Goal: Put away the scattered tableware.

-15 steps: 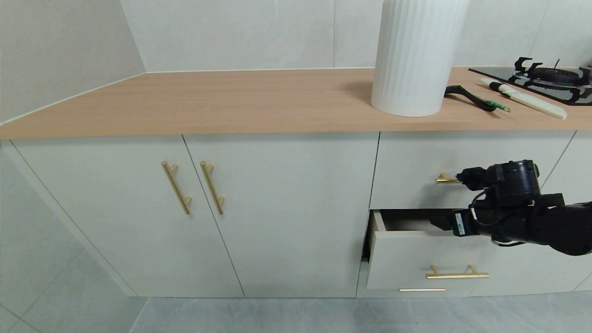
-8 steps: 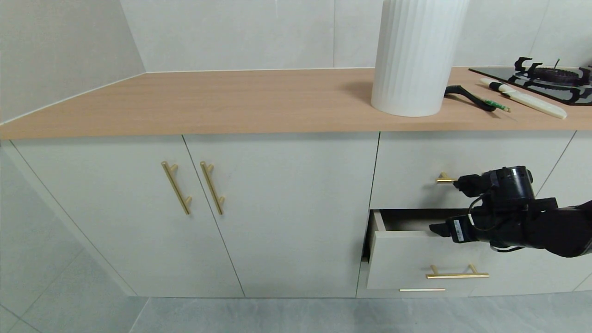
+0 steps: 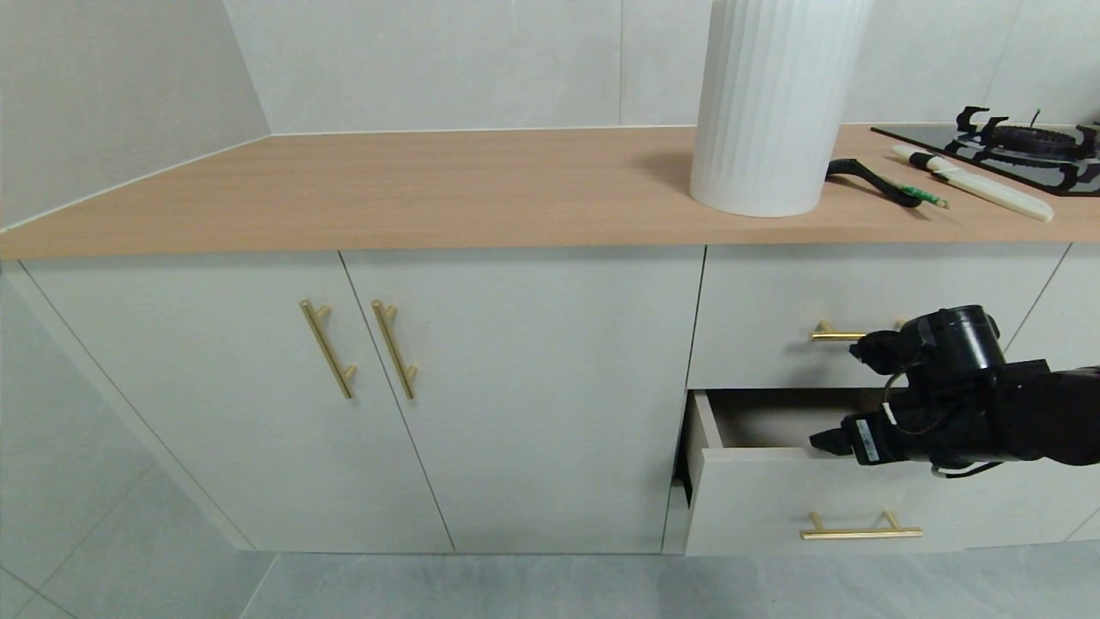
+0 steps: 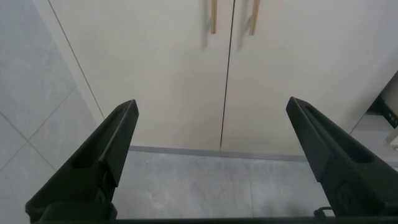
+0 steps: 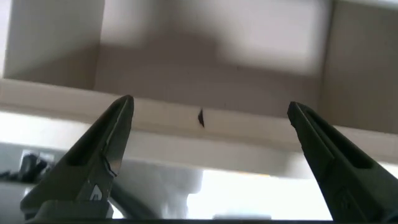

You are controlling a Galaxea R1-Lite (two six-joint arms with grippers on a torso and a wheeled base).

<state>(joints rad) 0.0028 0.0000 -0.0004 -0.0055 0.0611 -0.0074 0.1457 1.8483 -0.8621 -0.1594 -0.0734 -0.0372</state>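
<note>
My right fingers (image 3: pixel 827 440) are hovering wide apart at the front edge of the open pale grey brass-handled drawer (image 3: pixel 756 499). My left fingers (image 4: pixel 112 155) are gaping wide, facing grey cupboard doors (image 4: pixel 155 74).

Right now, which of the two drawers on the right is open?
The lower drawer, beside the right gripper: its front stands forward, and its inside shows. The upper drawer above it sits flush and shut.

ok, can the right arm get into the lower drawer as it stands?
Probably yes: the lower drawer is pulled partly open, the right gripper sits at its front edge with jaws open, nothing between them. The gap under the upper drawer looks tight, though.
</note>
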